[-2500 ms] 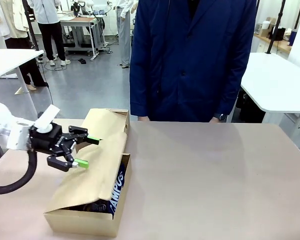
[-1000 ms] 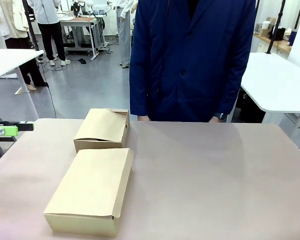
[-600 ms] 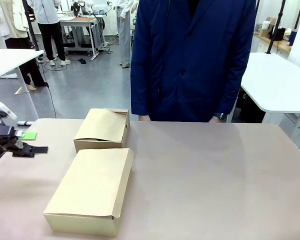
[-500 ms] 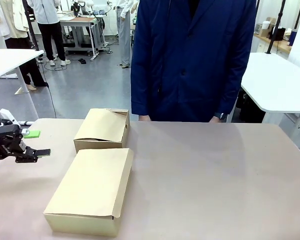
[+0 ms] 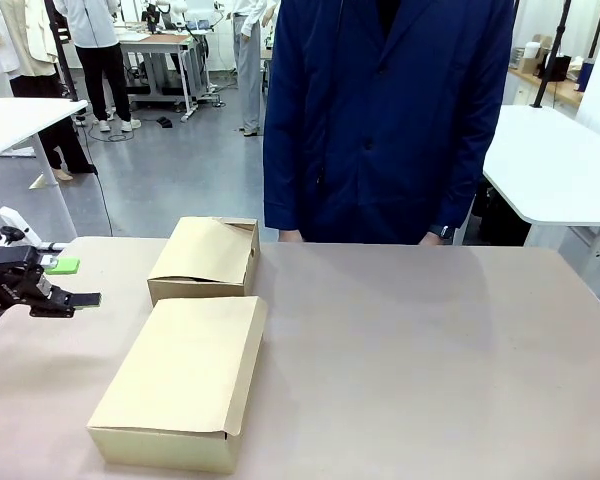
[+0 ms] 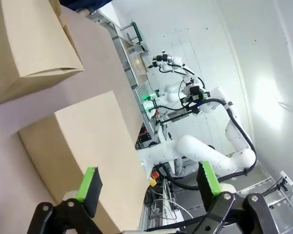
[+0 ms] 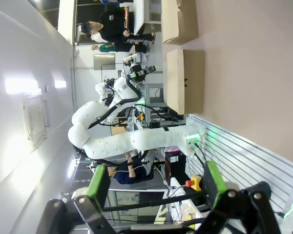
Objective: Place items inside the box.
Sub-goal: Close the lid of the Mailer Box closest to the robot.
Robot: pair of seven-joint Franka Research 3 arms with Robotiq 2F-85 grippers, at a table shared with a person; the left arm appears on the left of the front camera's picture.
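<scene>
At lower left of the front frame, the box (image 5: 180, 380) sat on the worktop (image 5: 430, 350) with its flap down. Left pincer (image 5: 68, 283) hovered wide open and empty at the left edge; right pincer (image 7: 154, 183) gaped empty too. Packing looked finished; only pulling clear seemed left.

White arm links; black left end effector (image 5: 65, 283) with 2 green pads (image 6: 89, 181); person's navy coat (image 5: 385, 110).

the front view is evenly and softly lit from overhead; faint shadows are cast beside the box (image 5: 180, 375). both wrist views are bent at the edges, with glare blown out on white walls.
</scene>
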